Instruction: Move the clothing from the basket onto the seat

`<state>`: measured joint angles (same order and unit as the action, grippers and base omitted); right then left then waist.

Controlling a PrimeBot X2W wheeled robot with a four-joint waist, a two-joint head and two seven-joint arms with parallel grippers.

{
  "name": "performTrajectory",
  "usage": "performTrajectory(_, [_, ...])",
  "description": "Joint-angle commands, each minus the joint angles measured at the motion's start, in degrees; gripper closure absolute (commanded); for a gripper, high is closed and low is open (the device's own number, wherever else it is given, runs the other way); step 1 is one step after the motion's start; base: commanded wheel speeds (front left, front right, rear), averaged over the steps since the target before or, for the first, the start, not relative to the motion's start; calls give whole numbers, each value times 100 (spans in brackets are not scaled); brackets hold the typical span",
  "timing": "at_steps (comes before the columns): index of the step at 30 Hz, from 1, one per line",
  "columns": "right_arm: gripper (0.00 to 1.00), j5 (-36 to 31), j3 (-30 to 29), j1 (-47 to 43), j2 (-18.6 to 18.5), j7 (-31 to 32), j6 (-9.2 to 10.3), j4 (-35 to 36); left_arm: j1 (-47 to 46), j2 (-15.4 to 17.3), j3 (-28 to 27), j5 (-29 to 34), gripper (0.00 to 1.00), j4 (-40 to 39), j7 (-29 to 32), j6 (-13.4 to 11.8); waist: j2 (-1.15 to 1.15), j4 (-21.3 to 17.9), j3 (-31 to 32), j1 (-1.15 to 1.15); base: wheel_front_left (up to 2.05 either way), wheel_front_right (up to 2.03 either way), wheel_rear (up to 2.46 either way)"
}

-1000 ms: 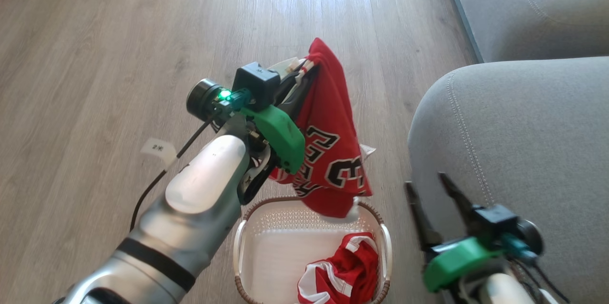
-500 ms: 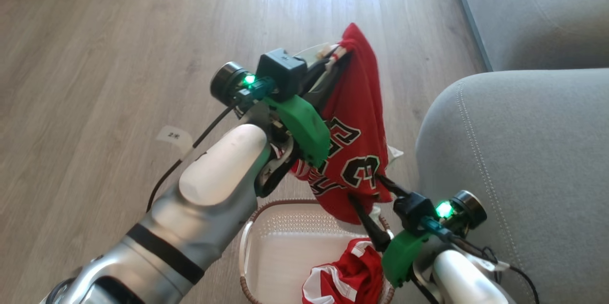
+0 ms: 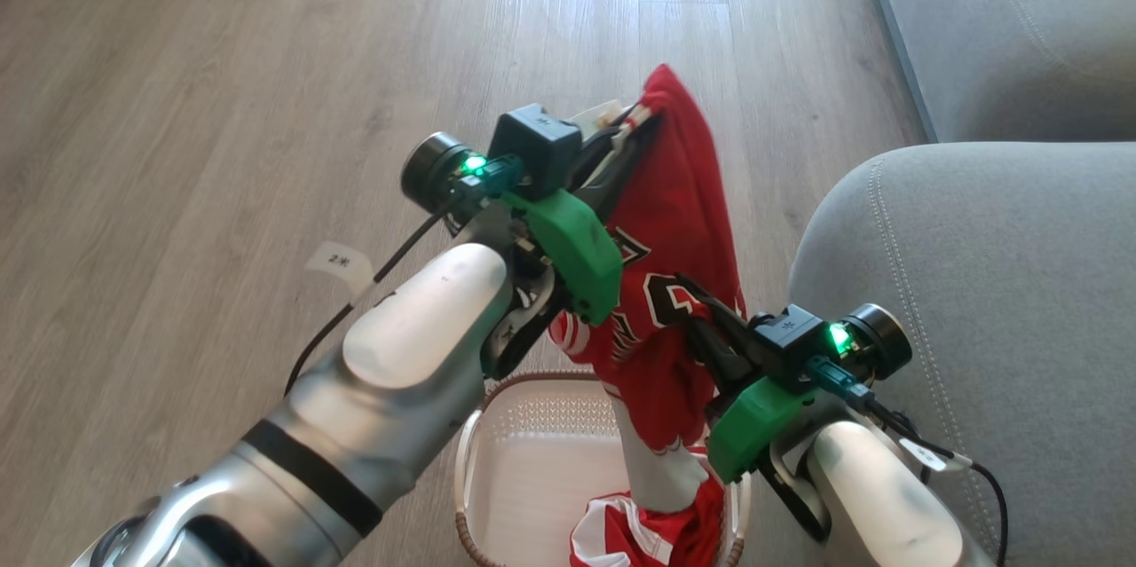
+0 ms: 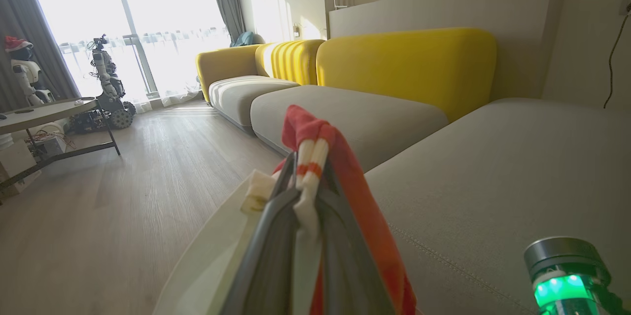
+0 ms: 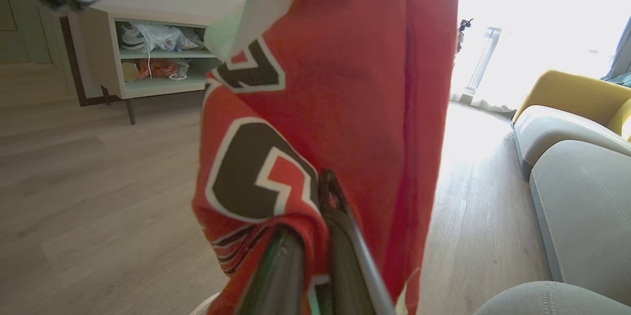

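The clothing is a red jersey [image 3: 679, 221] with black-and-white numerals, hanging above the cream basket [image 3: 497, 469]. My left gripper [image 3: 637, 116] is shut on its white-trimmed top edge [image 4: 308, 157]. Lower down, my right gripper [image 3: 694, 296] is shut on a fold of the jersey [image 5: 345, 83] beside a numeral; the right gripper [image 5: 315, 206] has red cloth pinched between its fingers. The jersey's tail reaches into the basket, where red shorts with white panels [image 3: 621, 540] lie. The grey seat [image 3: 976, 283] is just right of both grippers.
Wooden floor surrounds the basket, with a paper label [image 3: 337, 261] on my left arm's cable above it. A second grey cushion [image 3: 1012, 26] lies farther back. A round table [image 4: 44, 110] and yellow sofa backs [image 4: 404, 63] stand across the room; a shelf unit [image 5: 148, 58] is on the other side.
My right gripper rose from beside the seat toward the jersey and shut on its lower part. The jersey now hangs narrower, its tail in the basket. The head camera shifted slightly.
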<state>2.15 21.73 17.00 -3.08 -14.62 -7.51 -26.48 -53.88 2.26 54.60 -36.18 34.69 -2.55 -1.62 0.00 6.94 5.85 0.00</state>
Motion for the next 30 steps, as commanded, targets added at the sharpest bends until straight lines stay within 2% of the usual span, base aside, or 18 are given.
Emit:
performTrajectory(1, [100, 36, 60, 174, 20, -38, 2, 221, -282, 96, -206, -27, 100, -97, -46, -41, 0, -13, -8, 0, 0, 0, 0])
performTrajectory(7, [100, 99, -104, 65, 20, -38, 2, 367, -83, 172, -293, -188, 100, 274, -190, 2, 0, -141, -74, 0, 0, 0, 0])
performTrajectory(8, [100, 93, -156, 64, 20, -38, 2, 388, -43, 174, -306, -217, 95, 330, -227, 9, 0, -168, -86, 0, 0, 0, 0])
performTrajectory(9, [100, 76, -210, 68, 20, -38, 2, 404, -7, 176, -311, -234, 80, 384, -265, 17, 0, -199, -98, 0, 0, 0, 0])
performTrajectory(10, [100, 52, -269, 74, 20, -38, 2, 417, 31, 176, -318, -257, 58, 434, -308, 28, 0, -231, -108, 0, 0, 0, 0])
performTrajectory(11, [100, 21, -337, 87, 20, -38, 2, 430, 72, 174, -325, -286, 6, 482, -345, 45, 0, -265, -118, 0, 0, 0, 0])
performTrajectory(12, [100, -16, -409, 105, 20, -38, 2, 446, 111, 172, -329, -311, 0, 529, -377, 58, 0, -303, -130, 0, 0, 0, 0])
performTrajectory(22, [100, -312, -1192, 271, -340, -38, 2, 723, 439, 138, -282, -442, 0, 857, -715, 146, 0, -789, -288, 0, 0, 0, 0])
performTrajectory(30, [100, -436, -1766, 225, -661, -38, 2, 940, 704, 104, -104, -431, 0, 914, -916, 183, 0, -1408, -417, 0, 0, 0, 0])
